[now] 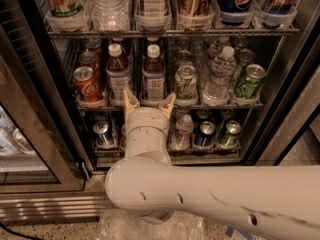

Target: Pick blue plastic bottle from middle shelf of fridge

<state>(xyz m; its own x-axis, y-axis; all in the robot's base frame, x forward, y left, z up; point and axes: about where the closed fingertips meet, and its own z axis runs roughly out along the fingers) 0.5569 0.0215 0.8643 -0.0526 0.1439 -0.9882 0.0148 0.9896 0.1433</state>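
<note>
The fridge stands open with its dark shelves in view. On the middle shelf stand two small bottles of brown liquid with white caps and pale labels. The blue plastic bottle is the right one; its twin stands just to its left. My gripper is at the front rail of this shelf, right below and in front of the blue plastic bottle. It is open, with one cream fingertip on each side of the bottle's base, and holds nothing.
Red cola cans fill the left lane. A green-and-white can, a clear water bottle and green cans stand to the right. The glass door hangs open at left. Cans and a small bottle sit on the rack below.
</note>
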